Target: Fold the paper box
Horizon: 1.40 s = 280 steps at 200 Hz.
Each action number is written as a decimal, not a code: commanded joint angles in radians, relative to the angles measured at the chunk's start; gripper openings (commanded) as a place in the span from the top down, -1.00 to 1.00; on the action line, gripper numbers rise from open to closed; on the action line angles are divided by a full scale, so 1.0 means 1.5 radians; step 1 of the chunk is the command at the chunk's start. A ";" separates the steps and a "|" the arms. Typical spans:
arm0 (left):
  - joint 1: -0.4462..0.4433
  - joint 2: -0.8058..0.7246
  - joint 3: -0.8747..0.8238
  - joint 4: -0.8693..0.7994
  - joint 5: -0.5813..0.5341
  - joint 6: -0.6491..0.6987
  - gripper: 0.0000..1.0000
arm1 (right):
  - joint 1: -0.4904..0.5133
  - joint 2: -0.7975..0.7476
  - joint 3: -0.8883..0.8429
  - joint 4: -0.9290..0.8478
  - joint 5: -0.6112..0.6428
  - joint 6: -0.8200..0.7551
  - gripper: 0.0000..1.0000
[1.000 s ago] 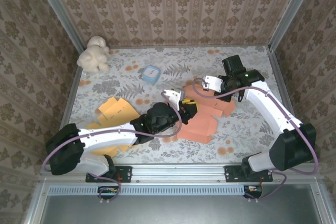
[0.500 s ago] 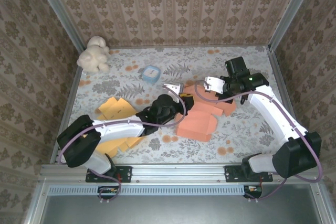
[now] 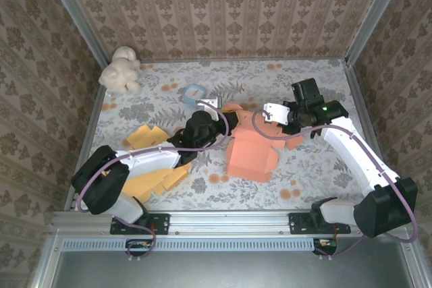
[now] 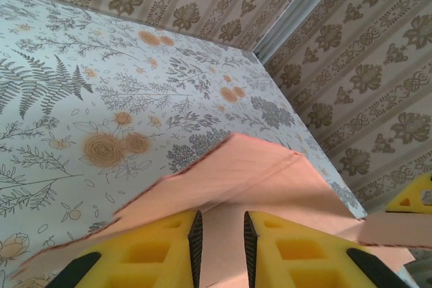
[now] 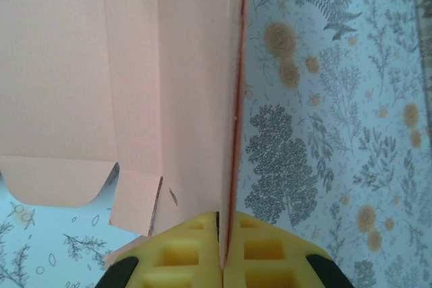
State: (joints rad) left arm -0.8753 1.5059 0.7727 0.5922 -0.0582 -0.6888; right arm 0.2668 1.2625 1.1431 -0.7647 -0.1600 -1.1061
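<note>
The paper box point(image 3: 251, 156) is an orange cut-out lying partly folded mid-table. My right gripper point(image 3: 287, 129) is at its right edge. In the right wrist view it is shut point(image 5: 221, 217) on a raised panel edge of the box point(image 5: 135, 65), which stands upright between the yellow fingers. My left gripper point(image 3: 228, 121) is at the box's far left corner. Seen from the left wrist, its jaws point(image 4: 220, 215) stand a little apart, and the orange panel point(image 4: 256, 173) lies just beyond them with nothing pinched between.
A cream plush toy point(image 3: 120, 70) sits at the far left corner. A small blue square container point(image 3: 194, 94) stands behind the left gripper. Yellow-orange flat cut-outs point(image 3: 152, 139) lie at the left under my left arm. Patterned walls close in the table.
My left gripper has moved farther from the arm bases, up to the box's far left corner. The right gripper has drifted slightly right, still holding the box's edge.
</note>
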 commanded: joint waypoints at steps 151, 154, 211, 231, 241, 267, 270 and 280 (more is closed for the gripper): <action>0.009 -0.005 0.015 0.010 0.072 -0.030 0.49 | 0.056 0.004 -0.006 0.056 0.082 0.006 1.00; 0.008 -0.002 0.016 0.010 0.072 -0.030 0.49 | 0.058 0.006 -0.002 0.053 0.083 0.010 1.00; -0.018 0.007 0.041 -0.015 0.042 -0.003 0.49 | 0.076 0.050 0.023 0.040 0.138 0.048 1.00; -0.018 0.011 0.040 -0.015 0.036 -0.007 0.49 | 0.084 0.063 0.034 0.039 0.134 0.070 1.00; -0.019 0.013 0.041 -0.014 0.036 -0.010 0.50 | 0.088 0.070 0.038 0.037 0.133 0.079 1.00; -0.019 0.021 0.042 -0.011 0.033 -0.015 0.50 | 0.095 0.102 0.054 0.027 0.134 0.104 1.00; -0.020 0.022 0.043 -0.010 0.032 -0.014 0.50 | 0.096 0.105 0.056 0.026 0.134 0.107 1.00; -0.019 0.026 0.042 -0.011 0.025 -0.014 0.49 | 0.097 0.114 0.060 0.023 0.130 0.116 1.00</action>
State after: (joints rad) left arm -0.8963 1.5249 0.8059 0.5644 -0.0044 -0.7143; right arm 0.3988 1.3903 1.1904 -0.6949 0.0338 -0.9936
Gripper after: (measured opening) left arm 0.253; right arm 0.063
